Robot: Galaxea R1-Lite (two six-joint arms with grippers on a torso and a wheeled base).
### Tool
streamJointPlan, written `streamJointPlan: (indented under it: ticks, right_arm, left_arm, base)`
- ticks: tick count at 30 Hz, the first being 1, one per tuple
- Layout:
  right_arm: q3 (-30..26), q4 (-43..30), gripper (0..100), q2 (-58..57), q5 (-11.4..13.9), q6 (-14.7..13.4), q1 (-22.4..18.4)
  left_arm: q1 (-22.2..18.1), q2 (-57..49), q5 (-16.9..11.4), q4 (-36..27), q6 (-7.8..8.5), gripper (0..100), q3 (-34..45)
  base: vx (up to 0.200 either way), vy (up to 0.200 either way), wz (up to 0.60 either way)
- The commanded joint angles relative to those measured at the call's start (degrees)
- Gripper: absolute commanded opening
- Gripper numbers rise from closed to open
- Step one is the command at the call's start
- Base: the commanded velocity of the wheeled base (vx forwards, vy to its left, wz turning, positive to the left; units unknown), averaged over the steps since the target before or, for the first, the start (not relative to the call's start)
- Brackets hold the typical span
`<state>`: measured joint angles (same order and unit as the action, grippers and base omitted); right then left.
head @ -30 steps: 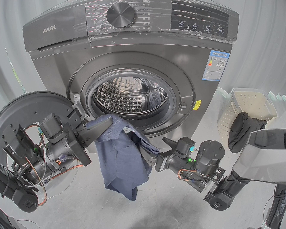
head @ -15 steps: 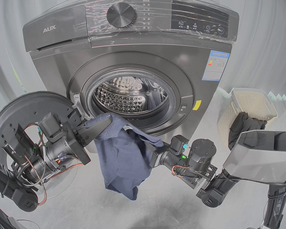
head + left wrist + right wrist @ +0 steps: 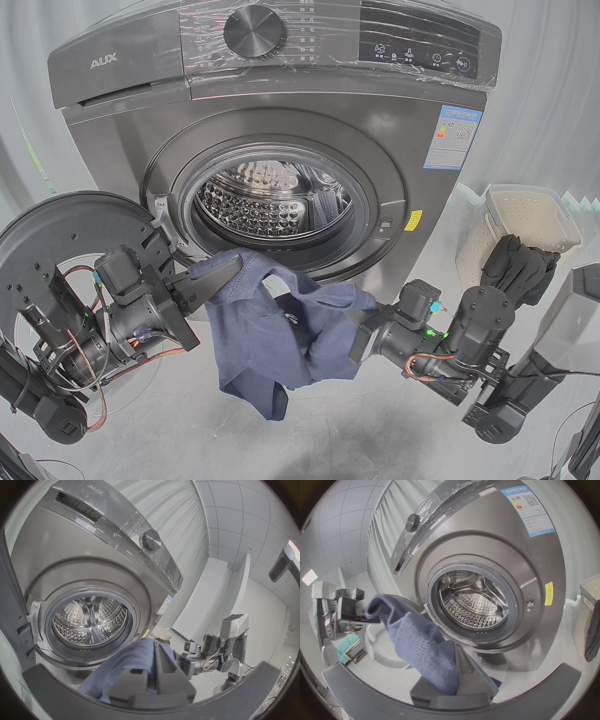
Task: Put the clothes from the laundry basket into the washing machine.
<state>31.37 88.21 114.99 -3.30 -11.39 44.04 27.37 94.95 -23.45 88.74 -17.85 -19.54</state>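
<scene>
A blue garment hangs spread between my two grippers, just in front of and below the washing machine's open drum. My left gripper is shut on the cloth's upper left corner, beside the door opening. My right gripper is shut on its right edge, lower and farther from the machine. In the left wrist view the blue garment drapes over my left gripper. In the right wrist view the blue garment runs from my right gripper across to the left gripper. The drum looks empty.
The round machine door stands swung open at the left, behind my left arm. A cream laundry basket stands on the floor to the machine's right, with a dark garment hanging over its front rim. Bare grey floor lies below the cloth.
My right gripper, open beside the garment a second ago, went in, shut on its right edge and pulled it to the right, spreading the cloth. My left gripper shifted slightly right and down.
</scene>
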Motion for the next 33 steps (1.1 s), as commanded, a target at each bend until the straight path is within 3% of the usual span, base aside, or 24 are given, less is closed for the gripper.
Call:
streamJointPlan:
  ticks: [1,6,10,13,16,18,24,33]
  right_arm:
    - [-9.7,0.0,0,-9.3,3.5,1.0,-0.3]
    - [-8.8,0.0,0,-11.6,5.4,2.4,-1.4]
    - [-7.5,0.0,0,-14.0,5.5,2.5,-1.2]
    - [-5.4,0.0,0,-14.5,5.4,2.8,-1.3]
    - [-3.4,0.0,0,-16.1,5.2,2.8,-1.2]
    - [-2.5,0.0,0,-16.0,5.0,2.8,-1.2]
    - [-1.5,0.0,0,-15.6,4.6,2.5,-1.3]
    - [-1.4,0.0,0,-15.6,4.6,2.4,-1.4]
  left_arm:
    - [0.1,4.7,0.0,0.0,0.44,100,-0.3]
    - [0.4,6.0,0.0,-0.1,0.01,100,0.5]
    - [0.4,9.9,0.1,-0.1,0.09,100,1.6]
    - [0.3,17.0,0.7,0.0,0.97,100,2.1]
    - [0.8,22.2,3.2,0.1,3.78,100,1.3]
    - [1.7,24.1,3.4,0.1,5.19,100,0.1]
    - [3.4,25.1,3.3,0.0,5.72,100,-0.7]
    - [2.3,26.6,3.6,0.2,5.89,100,-2.3]
  base:
    - [0.0,0.0,0.0]
    - [0.0,0.0,0.0]
    - [0.0,0.0,0.0]
    - [0.0,0.0,0.0]
    - [0.0,0.0,0.0]
    - [0.0,0.0,0.0]
    - [0.0,0.0,0.0]
    - [0.0,0.0,0.0]
